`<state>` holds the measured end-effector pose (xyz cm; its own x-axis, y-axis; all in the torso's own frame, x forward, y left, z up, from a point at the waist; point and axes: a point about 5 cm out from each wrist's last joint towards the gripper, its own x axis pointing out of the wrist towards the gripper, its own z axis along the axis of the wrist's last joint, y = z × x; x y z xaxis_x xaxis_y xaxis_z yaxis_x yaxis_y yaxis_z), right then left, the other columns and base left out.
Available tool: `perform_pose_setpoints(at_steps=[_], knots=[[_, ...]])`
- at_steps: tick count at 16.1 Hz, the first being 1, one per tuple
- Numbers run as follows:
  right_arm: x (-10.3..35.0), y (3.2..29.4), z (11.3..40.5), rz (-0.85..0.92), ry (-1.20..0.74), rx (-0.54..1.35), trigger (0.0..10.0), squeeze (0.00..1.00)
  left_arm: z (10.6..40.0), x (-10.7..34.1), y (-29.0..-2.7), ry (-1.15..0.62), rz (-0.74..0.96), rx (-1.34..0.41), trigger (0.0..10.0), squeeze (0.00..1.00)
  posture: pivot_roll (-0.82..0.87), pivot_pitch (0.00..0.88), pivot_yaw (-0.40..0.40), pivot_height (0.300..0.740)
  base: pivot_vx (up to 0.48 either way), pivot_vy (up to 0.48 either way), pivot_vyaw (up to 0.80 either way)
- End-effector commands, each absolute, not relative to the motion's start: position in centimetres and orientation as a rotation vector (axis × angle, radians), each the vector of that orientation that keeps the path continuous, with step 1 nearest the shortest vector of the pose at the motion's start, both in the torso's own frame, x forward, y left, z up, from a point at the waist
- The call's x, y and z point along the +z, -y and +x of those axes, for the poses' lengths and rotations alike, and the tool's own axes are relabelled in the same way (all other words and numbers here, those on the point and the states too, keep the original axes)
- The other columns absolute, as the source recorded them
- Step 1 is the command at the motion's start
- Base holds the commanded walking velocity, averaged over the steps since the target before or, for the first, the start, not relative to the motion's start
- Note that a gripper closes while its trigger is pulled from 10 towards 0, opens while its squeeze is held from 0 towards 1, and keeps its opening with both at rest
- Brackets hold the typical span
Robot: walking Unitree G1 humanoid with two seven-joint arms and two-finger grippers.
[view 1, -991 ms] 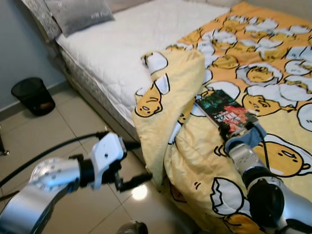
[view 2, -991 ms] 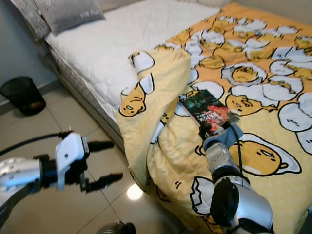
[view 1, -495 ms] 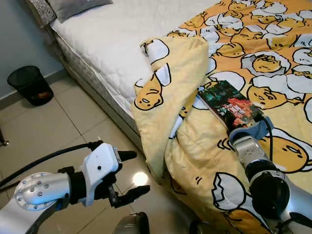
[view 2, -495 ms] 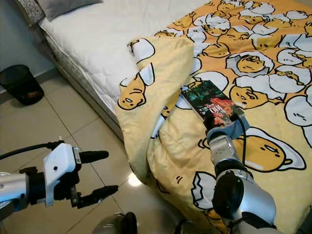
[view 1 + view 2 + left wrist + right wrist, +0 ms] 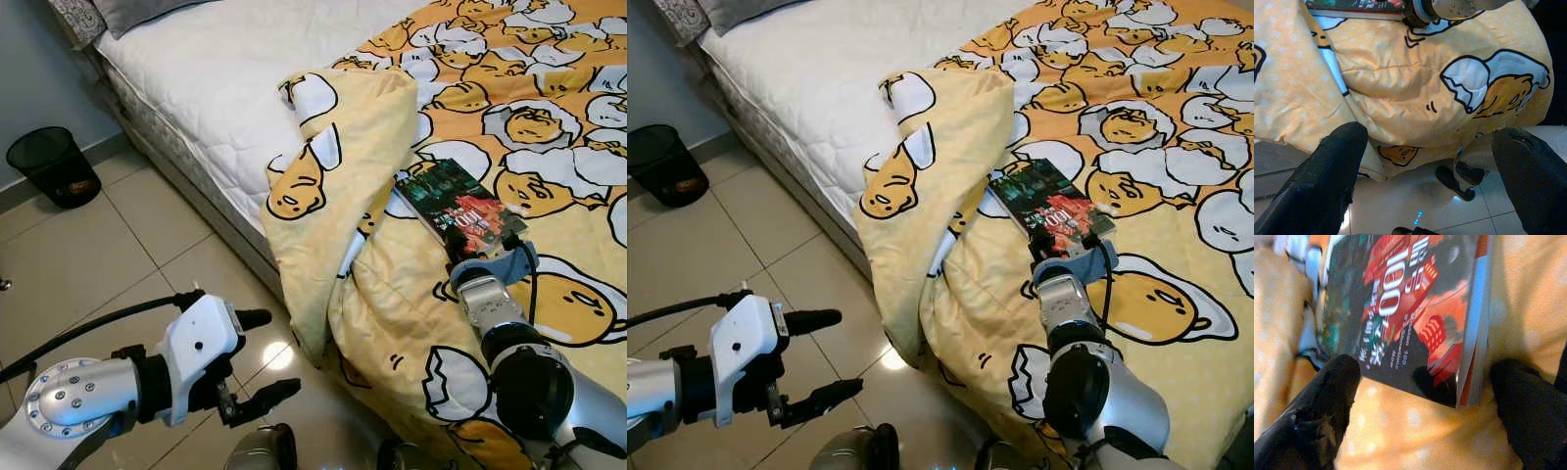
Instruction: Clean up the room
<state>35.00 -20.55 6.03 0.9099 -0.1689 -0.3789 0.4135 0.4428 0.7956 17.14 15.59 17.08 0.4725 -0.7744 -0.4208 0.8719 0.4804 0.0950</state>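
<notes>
A book (image 5: 456, 206) with a dark green and red cover lies flat on the yellow egg-pattern blanket (image 5: 549, 127) that covers the bed. My right gripper (image 5: 482, 247) rests on the blanket at the book's near end. It is open, and in the right wrist view its fingers (image 5: 1322, 401) straddle the near corner of the book (image 5: 1415, 308) without closing on it. My left gripper (image 5: 279, 352) hangs open over the tiled floor, left of the blanket's hanging fold. In the left wrist view its fingers (image 5: 1327, 181) are wide apart with nothing between them.
A folded flap of blanket (image 5: 333, 186) drapes off the bed edge down toward the floor. Beside it is the bare white mattress (image 5: 216, 78), with a grey pillow (image 5: 137, 12) at its head. A black waste bin (image 5: 54, 166) stands on the tiles (image 5: 118, 264) at far left.
The view has shifted and tilted down a little. My left arm has stayed at about the same height over the floor, still open. My right gripper stays at the book's near end.
</notes>
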Motion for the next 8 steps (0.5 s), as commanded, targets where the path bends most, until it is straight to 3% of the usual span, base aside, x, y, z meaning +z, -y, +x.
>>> perform_pose_setpoints(at_steps=[1,2,3,4,8], knots=[[4.9,19.4,34.4,1.157,-0.293,-0.377,10.0,0.00,17.0,17.4,-15.7,-0.336,0.336,-1.019,10.0,0.24,0.28,0.182,0.065,0.740,0.000,0.000,0.00],[6.1,19.7,35.2,1.225,-0.219,-0.341,4.6,0.00,17.0,17.4,-15.6,-0.333,0.333,-1.014,10.0,0.24,0.27,0.179,0.062,0.740,0.000,0.000,0.00],[7.1,19.8,35.8,1.257,-0.173,-0.300,0.7,0.00,17.1,17.4,-15.6,-0.329,0.329,-1.012,10.0,0.24,0.27,0.175,0.061,0.740,0.000,0.000,0.00],[7.6,19.9,36.1,1.273,-0.152,-0.289,0.0,0.00,17.1,17.4,-15.6,-0.326,0.328,-1.010,10.0,0.24,0.27,0.172,0.060,0.740,0.000,0.000,0.00],[9.2,20.7,36.8,1.358,-0.057,-0.276,0.0,0.00,17.3,17.5,-15.5,-0.315,0.322,-1.002,10.0,0.24,0.26,0.166,0.060,0.740,0.000,0.000,0.00]])
